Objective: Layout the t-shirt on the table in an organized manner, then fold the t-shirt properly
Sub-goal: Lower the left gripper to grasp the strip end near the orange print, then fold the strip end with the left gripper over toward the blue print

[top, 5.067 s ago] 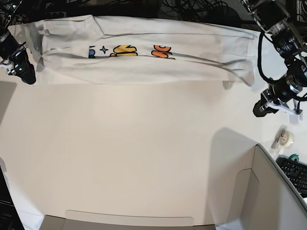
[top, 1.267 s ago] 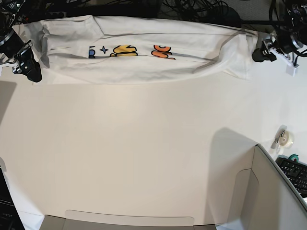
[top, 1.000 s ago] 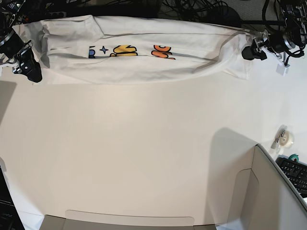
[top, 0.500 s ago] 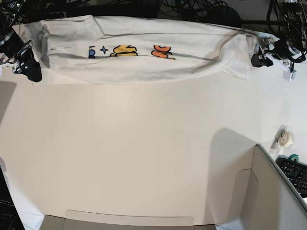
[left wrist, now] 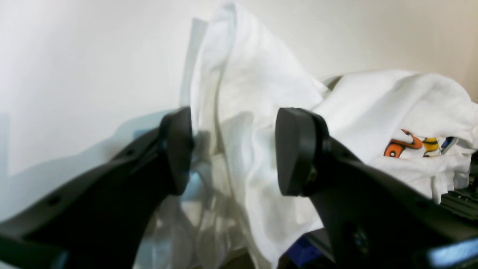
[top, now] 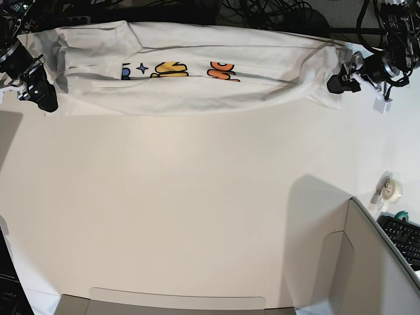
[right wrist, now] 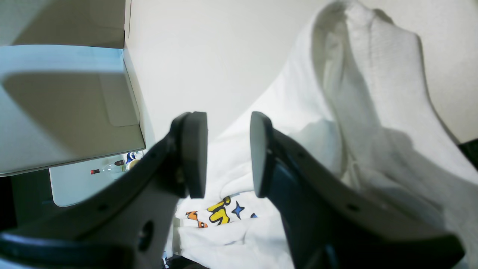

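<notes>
The white t-shirt [top: 197, 79] lies as a long, creased band along the far edge of the white table [top: 197, 197], with its colourful lettering showing near the middle. At the band's right end my left gripper [top: 333, 83] stands open. In the left wrist view a raised ridge of the t-shirt [left wrist: 254, 93] runs between the left gripper's [left wrist: 233, 151] spread black fingers. At the band's left end my right gripper [top: 41, 98] sits beside the cloth. The right wrist view has the right gripper [right wrist: 227, 153] open by a narrow gap, with the t-shirt [right wrist: 373, 93] bunched to its right.
Grey cardboard box walls [top: 367, 262] rise at the near right, and a flap [top: 177, 303] lies along the near edge. A tape roll [top: 392, 189] and a keyboard [top: 403, 237] sit at the right edge. Dark cables [top: 262, 10] run behind the shirt.
My left gripper has shifted leftward, in onto the shirt's right end. The right arm and the shirt's body have stayed put.
</notes>
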`<state>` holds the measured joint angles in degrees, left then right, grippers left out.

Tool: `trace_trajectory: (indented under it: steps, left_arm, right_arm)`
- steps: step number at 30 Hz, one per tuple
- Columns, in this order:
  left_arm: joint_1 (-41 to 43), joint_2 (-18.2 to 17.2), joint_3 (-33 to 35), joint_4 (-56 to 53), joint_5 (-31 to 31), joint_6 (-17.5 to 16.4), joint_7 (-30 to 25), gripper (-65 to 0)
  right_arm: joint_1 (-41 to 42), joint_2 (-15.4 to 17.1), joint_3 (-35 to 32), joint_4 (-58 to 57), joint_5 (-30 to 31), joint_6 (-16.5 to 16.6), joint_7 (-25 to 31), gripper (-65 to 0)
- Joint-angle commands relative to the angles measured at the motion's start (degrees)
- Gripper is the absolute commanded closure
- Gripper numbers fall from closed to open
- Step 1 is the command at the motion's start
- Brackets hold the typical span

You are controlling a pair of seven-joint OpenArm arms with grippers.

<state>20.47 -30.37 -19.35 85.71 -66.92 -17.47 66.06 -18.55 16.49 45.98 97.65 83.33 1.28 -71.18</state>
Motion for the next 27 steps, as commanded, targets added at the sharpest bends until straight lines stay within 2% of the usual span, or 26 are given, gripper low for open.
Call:
trace_trajectory:
  steps: [1,19,22,27]
  left_arm:
    - [0.6,-0.6,0.5,0.2,1.1,0.3,1.9,-34.2]
    - [2.4,-0.7,5.6,0.2,1.4,0.3,1.8,-33.2]
    - [2.4,-0.8,5.6,0.2,1.5,0.3,1.9,-25.0]
    - [2.3,-0.9,5.6,0.3,1.4,0.2,1.9,-2.3]
  right_arm:
    - [0.1,1.0,0.3,0.7,1.7,0.3,-0.1,-19.3]
    - [0.1,1.0,0.3,0.7,1.7,0.3,0.2,-19.3]
    - [0.0,1.0,0.3,0.7,1.7,0.3,0.2,-19.3]
    - [0.0,1.0,0.3,0.7,1.7,0.3,0.2,-19.3]
